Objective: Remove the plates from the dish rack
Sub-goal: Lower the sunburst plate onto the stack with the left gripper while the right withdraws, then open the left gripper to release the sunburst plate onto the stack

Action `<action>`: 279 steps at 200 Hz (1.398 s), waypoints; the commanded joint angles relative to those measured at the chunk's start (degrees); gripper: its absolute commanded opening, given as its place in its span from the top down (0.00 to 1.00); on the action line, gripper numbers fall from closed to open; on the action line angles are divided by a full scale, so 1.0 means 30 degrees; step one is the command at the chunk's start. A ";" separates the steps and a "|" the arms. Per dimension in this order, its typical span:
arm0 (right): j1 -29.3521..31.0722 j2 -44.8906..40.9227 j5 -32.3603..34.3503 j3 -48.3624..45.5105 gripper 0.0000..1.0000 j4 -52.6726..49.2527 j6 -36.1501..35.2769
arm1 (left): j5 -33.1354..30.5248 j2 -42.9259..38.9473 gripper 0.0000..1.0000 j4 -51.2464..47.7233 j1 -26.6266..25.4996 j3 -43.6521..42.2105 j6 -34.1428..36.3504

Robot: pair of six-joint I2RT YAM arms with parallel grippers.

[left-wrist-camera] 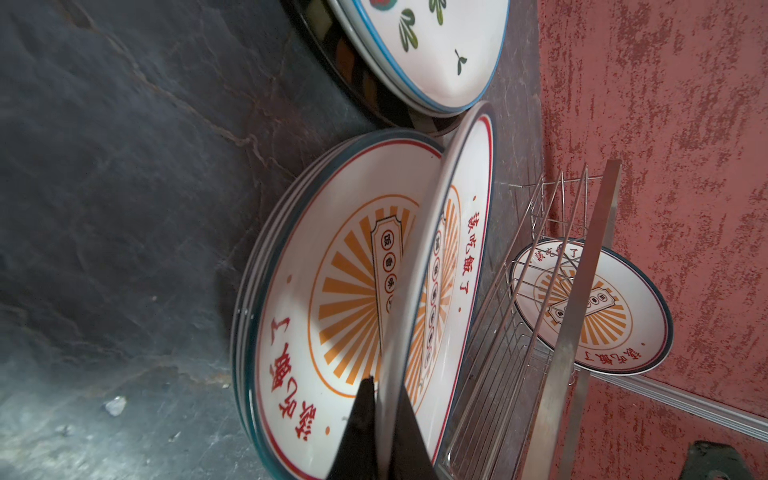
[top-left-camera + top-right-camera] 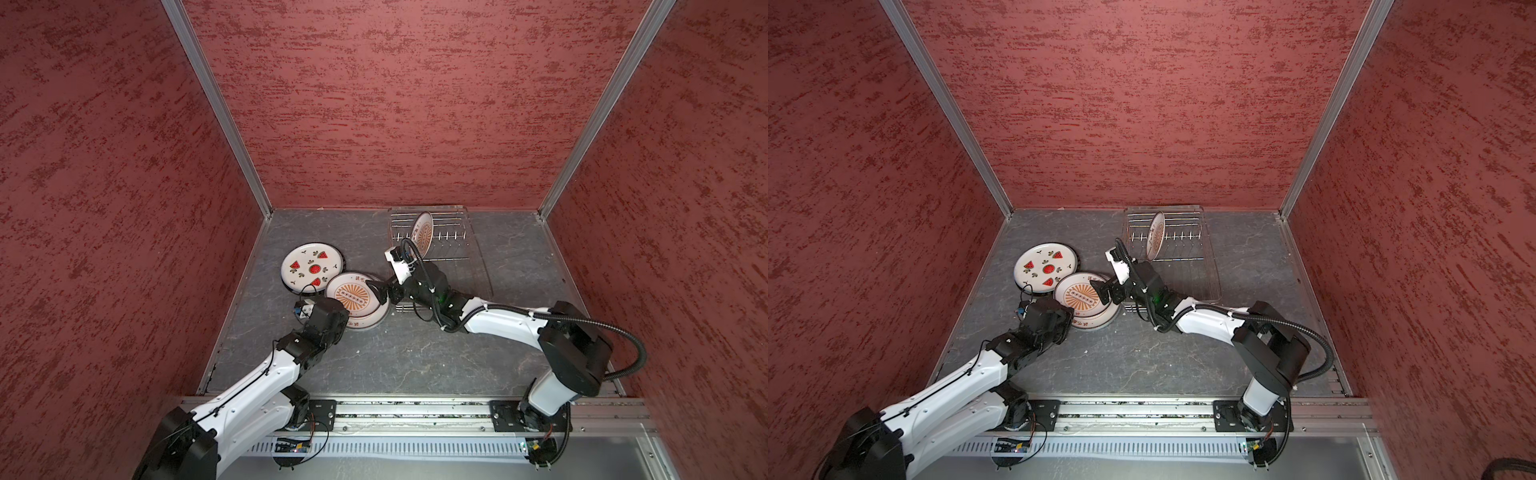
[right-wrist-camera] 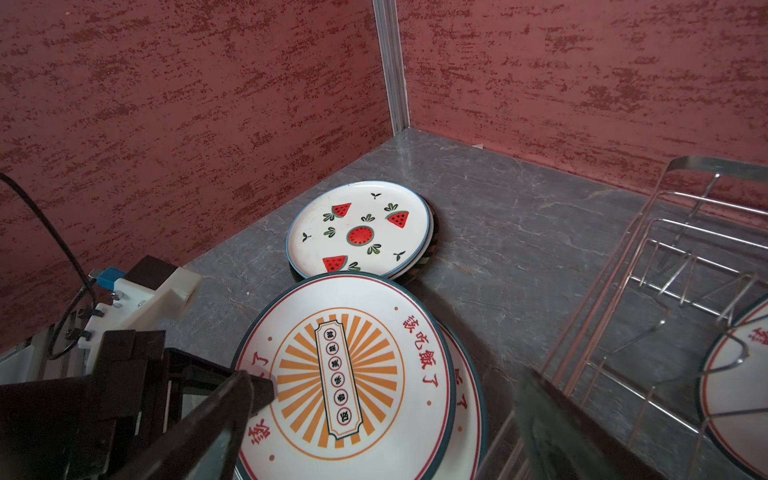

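The silver wire dish rack [image 2: 451, 226] [image 2: 1187, 237] stands at the back, with one sunburst plate [image 2: 424, 235] [image 1: 615, 316] upright among its prongs. A watermelon plate [image 2: 311, 266] [image 3: 361, 228] tops a low stack at the left. Beside it lies a stack of sunburst plates [image 2: 370, 318] [image 1: 324, 291]. My left gripper [image 1: 384, 384] is shut on the near rim of another sunburst plate [image 2: 351, 291] [image 3: 353, 365], holding it tilted just above that stack. My right gripper [image 2: 384, 291] [image 3: 374, 415] stands open over this plate's rack-side edge, gripping nothing.
Red textured walls [image 2: 395, 104] close in the grey stone tabletop [image 2: 415, 353] on three sides, with aluminium posts in the back corners. The bare tabletop shows under the rack. The arms' base rail [image 2: 395, 411] runs along the front edge.
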 commanded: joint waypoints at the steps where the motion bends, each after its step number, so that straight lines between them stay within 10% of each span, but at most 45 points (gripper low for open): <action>1: 0.0181 0.0245 0.0450 0.0665 0.01 -0.0229 -0.0498 | -0.0388 0.0171 1.00 0.0476 -0.0086 0.0433 -0.0624; 279: 0.0285 0.0129 0.1320 0.0533 0.01 -0.0231 -0.0802 | 0.0660 0.2247 0.76 0.2998 -0.0965 -0.0340 -0.3086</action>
